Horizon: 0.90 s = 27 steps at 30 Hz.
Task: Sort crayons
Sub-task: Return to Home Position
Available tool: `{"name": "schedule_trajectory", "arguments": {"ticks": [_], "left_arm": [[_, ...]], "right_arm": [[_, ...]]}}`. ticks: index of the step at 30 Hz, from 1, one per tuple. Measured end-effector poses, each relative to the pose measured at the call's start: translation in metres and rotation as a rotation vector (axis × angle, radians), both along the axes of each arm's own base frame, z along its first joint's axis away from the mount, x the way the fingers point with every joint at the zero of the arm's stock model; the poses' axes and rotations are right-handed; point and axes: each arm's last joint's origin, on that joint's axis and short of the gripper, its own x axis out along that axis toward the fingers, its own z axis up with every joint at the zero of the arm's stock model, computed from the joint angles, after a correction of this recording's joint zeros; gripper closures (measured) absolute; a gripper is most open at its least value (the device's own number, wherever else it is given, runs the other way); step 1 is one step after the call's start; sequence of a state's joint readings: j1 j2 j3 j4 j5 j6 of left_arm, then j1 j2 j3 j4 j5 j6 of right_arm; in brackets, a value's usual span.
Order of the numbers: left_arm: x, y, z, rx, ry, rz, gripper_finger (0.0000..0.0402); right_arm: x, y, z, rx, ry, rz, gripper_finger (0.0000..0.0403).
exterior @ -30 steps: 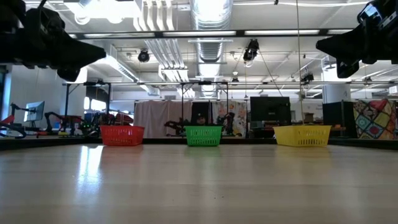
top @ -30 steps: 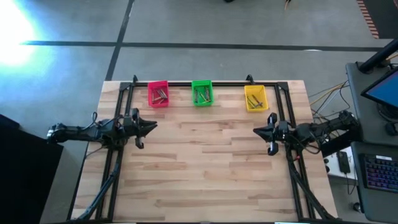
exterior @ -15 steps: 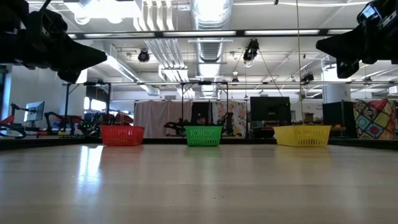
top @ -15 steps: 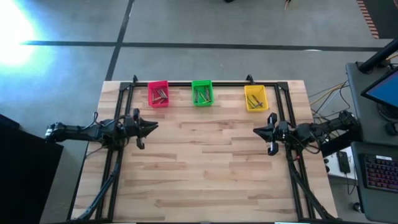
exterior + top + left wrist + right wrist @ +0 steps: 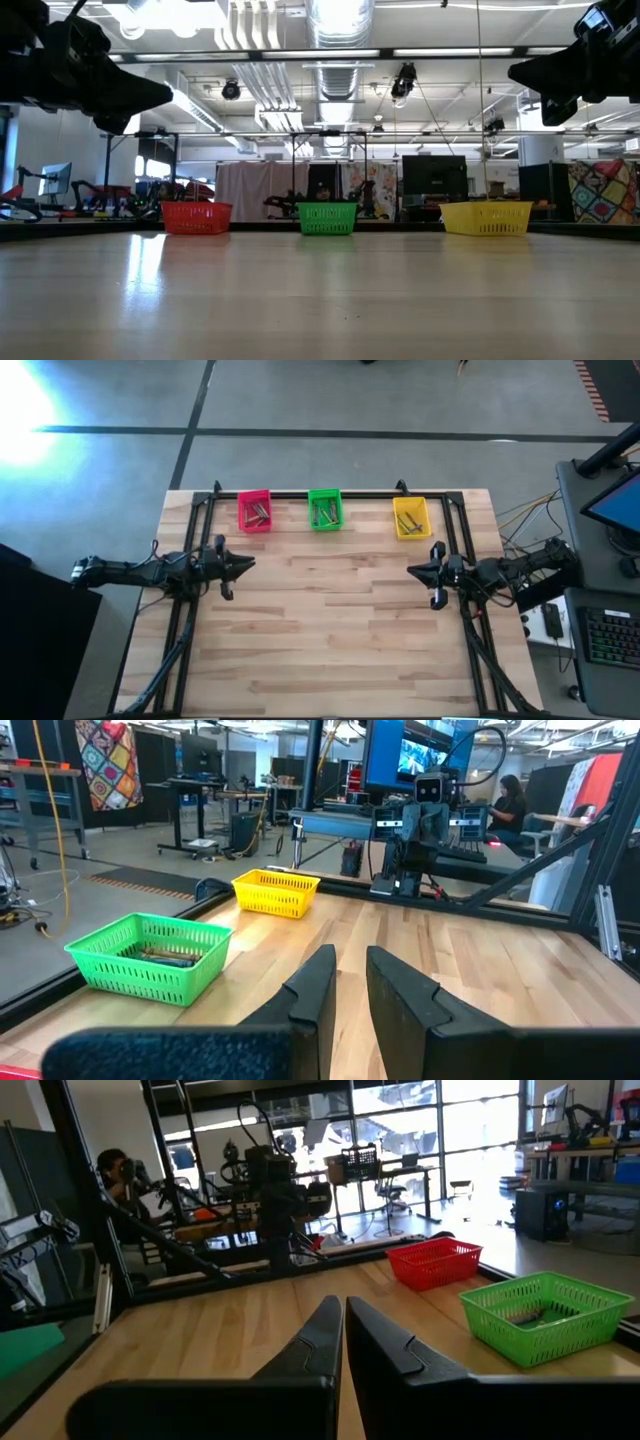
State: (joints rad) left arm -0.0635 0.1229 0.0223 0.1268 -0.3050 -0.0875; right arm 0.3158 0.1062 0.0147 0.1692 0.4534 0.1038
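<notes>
The crayons lie as thin sticks inside three small bins along the table's far edge: a pink bin [image 5: 255, 511], a green bin [image 5: 324, 510] and a yellow bin [image 5: 410, 518]. Some crayons [image 5: 165, 957] show in the green bin in the left wrist view. My left gripper [image 5: 250, 563] hovers level above the table's left side, pointing right, with a narrow gap between its fingers [image 5: 320, 982] and nothing in it. My right gripper [image 5: 412, 571] hovers level over the right side, pointing left, shut and empty [image 5: 344, 1302].
A black metal frame [image 5: 300, 494] runs along the far edge and down both sides of the wooden table [image 5: 330, 630]. The middle and near parts of the tabletop are bare wood. A desk with a keyboard [image 5: 610, 635] stands off the table's right side.
</notes>
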Motion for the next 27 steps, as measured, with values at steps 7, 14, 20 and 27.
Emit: {"name": "schedule_trajectory", "arguments": {"ticks": [7,14,20,27], "left_arm": [[0.001,0.0,0.0,0.001,0.009,0.0,0.0358],[0.001,0.0,-0.001,0.001,0.021,0.0,0.0358],[0.002,0.0,0.001,0.059,0.008,0.002,0.0358],[-0.002,0.004,0.015,0.037,-0.093,0.15,0.0358]], "right_arm": [[0.0,0.0,0.0,-0.001,0.0,0.0,0.0392],[0.0,0.0,0.0,-0.001,0.0,0.0,0.0392],[0.0,0.0,0.0,-0.001,0.0,0.0,0.0392],[0.0,0.0,0.0,0.0,0.0,0.0,0.0392]]}}
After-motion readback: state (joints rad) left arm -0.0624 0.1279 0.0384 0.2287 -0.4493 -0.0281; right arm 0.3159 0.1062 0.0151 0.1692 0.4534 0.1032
